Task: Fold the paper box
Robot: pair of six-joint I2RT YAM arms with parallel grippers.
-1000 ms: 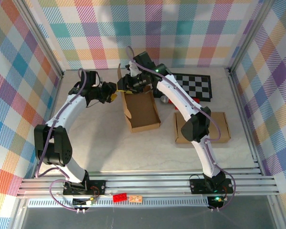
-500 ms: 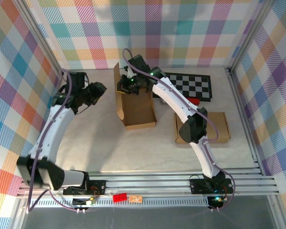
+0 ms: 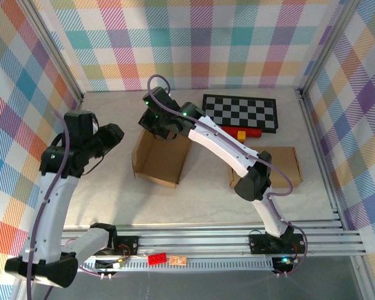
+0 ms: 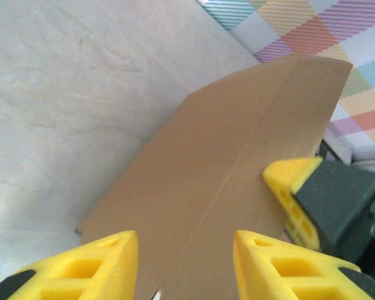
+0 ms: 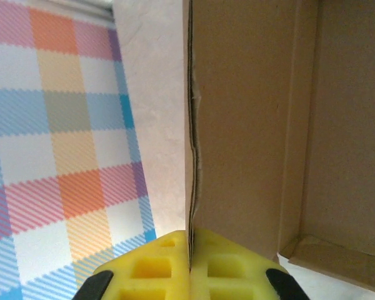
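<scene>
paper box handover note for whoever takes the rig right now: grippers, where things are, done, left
Right gripper: shut on a wall edge at the far end of the paper box.
Left gripper: open, over the box's outer panel, holding nothing.
Box sits mid-table, open side up; second cardboard piece to its right, checkerboard behind.
Done: walls look raised.
Left: probably fold the remaining flaps and close it.

No writing, label, brand or number can be read on the paper box (image 3: 159,159) or elsewhere.

robot lab cell, plaid cloth walls (image 3: 237,37), aluminium frame rails (image 3: 194,240)
</scene>
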